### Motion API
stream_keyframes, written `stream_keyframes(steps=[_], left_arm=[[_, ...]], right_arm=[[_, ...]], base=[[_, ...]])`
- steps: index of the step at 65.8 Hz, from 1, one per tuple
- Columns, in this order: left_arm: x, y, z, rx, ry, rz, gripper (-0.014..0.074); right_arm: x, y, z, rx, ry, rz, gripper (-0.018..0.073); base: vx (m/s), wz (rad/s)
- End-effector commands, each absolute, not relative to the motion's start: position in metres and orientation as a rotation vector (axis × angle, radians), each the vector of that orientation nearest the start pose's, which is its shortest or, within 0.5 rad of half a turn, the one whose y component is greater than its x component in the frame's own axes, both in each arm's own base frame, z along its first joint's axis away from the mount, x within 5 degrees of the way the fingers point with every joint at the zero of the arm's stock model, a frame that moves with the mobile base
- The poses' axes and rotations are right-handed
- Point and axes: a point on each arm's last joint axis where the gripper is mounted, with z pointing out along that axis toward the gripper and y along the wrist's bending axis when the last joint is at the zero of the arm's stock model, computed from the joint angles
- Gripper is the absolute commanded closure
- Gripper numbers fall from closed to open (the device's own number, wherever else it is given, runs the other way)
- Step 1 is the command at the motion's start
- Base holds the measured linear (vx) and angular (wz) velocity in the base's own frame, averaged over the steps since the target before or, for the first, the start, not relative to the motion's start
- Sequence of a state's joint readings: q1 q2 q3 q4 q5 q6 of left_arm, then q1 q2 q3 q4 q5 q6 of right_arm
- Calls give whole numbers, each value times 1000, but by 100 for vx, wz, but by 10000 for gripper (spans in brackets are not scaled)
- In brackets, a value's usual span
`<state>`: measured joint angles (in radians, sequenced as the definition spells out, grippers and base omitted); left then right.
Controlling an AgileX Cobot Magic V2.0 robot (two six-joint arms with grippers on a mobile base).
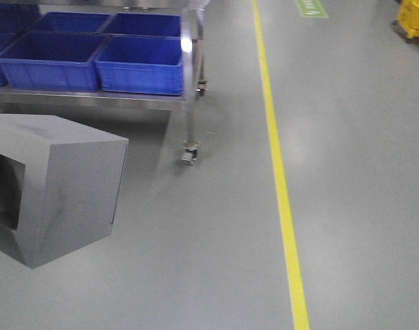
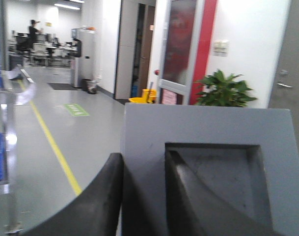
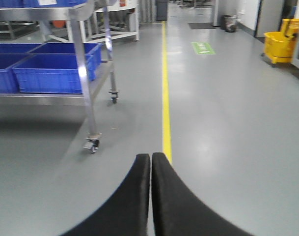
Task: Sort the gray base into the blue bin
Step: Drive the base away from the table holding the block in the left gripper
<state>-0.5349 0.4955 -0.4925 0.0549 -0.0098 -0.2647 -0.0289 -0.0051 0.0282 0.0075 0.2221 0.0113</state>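
The gray floor (image 1: 216, 240) fills most of the front view, crossed from top to bottom right of centre by a yellow line (image 1: 281, 179). In the upper left stands a wheeled steel table (image 1: 78, 100) carrying several blue bins (image 1: 139, 75), bright, deep and thick-rimmed, set side by side. The gray base (image 1: 65, 185) sits in the lower left of that view, cut off by the frame edge and well apart from the bins, in none of them. It is a light gray, matte, boxy block, slightly tilted, with flat plain faces and a dark rectangular recess in the face turned left. In the left wrist view the recess occupies the lower right, its inner walls sloping inward and faintly scuffed. The left gripper (image 2: 143, 157) has its black fingers (image 2: 90, 206) grasping the base's wall, one outside it and one inside the recess. In the right wrist view the right gripper (image 3: 151, 156) is clenched, fingers pressed together on nothing. A yellow mop bucket (image 3: 282, 44) stands at the upper right.
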Motion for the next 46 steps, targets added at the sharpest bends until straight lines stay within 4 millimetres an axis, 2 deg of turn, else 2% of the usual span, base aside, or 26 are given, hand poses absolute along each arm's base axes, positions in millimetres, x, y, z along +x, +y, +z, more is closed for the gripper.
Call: stream_keyframes(steps=[1, 46], left_arm=[[90, -54, 363, 218, 1348, -647, 603], [90, -54, 363, 218, 1348, -647, 603]], right_arm=[[58, -2, 189, 27, 1676, -24, 564], [58, -2, 189, 27, 1676, -24, 564]], base=[[34, 45], [35, 43]])
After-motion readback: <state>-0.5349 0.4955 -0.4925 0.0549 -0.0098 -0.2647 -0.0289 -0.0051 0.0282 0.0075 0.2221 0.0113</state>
